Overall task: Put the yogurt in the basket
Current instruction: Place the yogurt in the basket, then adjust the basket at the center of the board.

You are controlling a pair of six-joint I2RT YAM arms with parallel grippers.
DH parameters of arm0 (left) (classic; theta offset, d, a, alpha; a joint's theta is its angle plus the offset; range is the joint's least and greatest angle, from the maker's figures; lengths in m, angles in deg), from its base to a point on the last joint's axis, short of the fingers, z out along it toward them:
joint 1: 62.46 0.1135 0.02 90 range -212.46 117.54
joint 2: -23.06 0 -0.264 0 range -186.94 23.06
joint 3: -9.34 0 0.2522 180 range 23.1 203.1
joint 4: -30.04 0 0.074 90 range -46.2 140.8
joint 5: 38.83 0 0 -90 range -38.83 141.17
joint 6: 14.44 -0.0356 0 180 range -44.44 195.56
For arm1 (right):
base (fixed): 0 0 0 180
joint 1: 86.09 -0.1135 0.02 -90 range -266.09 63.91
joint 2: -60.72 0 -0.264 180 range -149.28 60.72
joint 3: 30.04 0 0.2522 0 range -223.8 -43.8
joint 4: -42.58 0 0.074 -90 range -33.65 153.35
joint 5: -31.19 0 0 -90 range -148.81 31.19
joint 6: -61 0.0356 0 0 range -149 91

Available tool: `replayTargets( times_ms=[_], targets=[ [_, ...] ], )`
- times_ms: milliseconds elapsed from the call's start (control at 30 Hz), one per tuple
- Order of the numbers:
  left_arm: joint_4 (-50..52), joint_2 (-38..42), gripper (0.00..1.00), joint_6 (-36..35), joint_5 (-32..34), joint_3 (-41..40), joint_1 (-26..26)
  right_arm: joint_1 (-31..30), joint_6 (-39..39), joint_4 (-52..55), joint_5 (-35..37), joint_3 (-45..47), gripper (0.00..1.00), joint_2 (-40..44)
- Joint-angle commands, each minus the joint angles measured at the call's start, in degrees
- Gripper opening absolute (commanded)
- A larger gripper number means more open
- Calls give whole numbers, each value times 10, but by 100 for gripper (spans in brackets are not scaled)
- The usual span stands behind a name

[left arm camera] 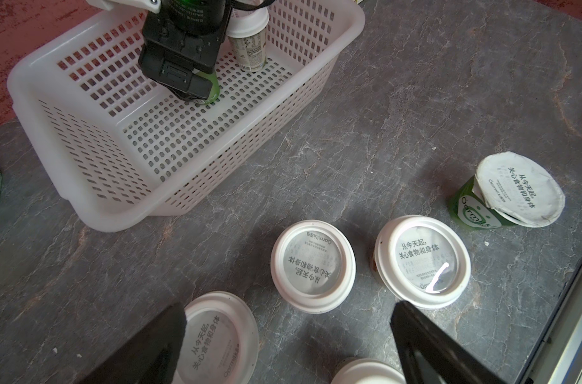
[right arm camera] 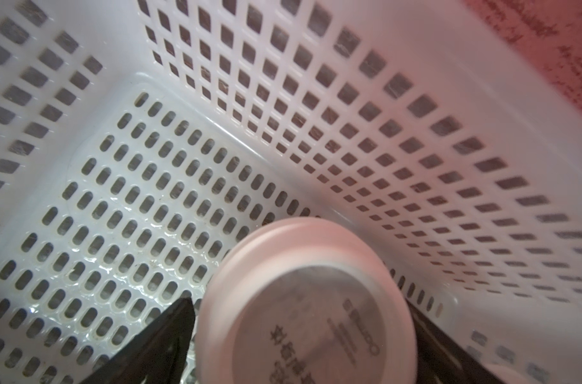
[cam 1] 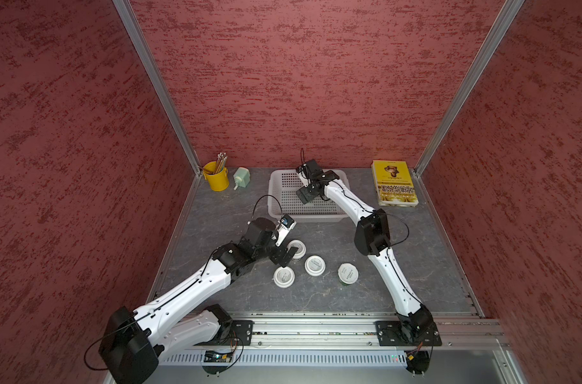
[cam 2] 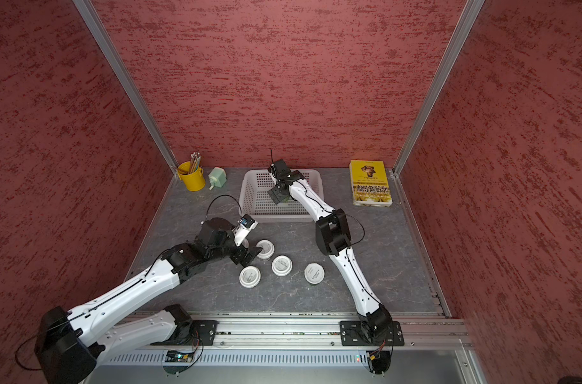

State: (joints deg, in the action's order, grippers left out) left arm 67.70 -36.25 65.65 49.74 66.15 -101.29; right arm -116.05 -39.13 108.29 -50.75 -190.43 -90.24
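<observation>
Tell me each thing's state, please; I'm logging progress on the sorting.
Basket: upright, partly filled.
Basket cups: two, upright, lidded.
Table cups: five, upright, lidded.
Left gripper: open, empty, above table cups.
Right gripper: open, astride one basket cup.
Book: closed, flat.
Bucket: upright, holds pencils.

light: soft, diffuse, faint shadows | top views: sharp, wide-angle bend at edges | left wrist: crisp, glare streak on yogurt lid (left arm camera: 422,262) | right wrist: basket wall (right arm camera: 416,133) smeared, near lid (right arm camera: 309,309) soft, pink cast
</observation>
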Motion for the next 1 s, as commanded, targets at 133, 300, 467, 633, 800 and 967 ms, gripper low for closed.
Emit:
replayTargets(
  times_ms=[133, 300, 467, 633, 800, 967],
  targets=[
    [-17, 0, 100, 0, -8, -9, 4, 1, 4, -32, 1, -18, 97, 28],
    [-23, 1, 100, -1, -7, -8, 5, 0, 6, -50, 10, -16, 97, 33],
    [-31, 5, 100, -3, -2, 2, 7, 0, 15, -72, 9, -14, 97, 52],
    [-29, -1, 100, 10, 3, 43, 36, 0, 27, -76, 11, -11, 98, 90],
    [-2, -59, 100, 69, 13, 122, 115, 4, 64, -72, 62, 69, 97, 189],
    [43, -150, 100, 95, -13, 208, 176, 39, 118, -73, 36, 236, 96, 323]
  ],
)
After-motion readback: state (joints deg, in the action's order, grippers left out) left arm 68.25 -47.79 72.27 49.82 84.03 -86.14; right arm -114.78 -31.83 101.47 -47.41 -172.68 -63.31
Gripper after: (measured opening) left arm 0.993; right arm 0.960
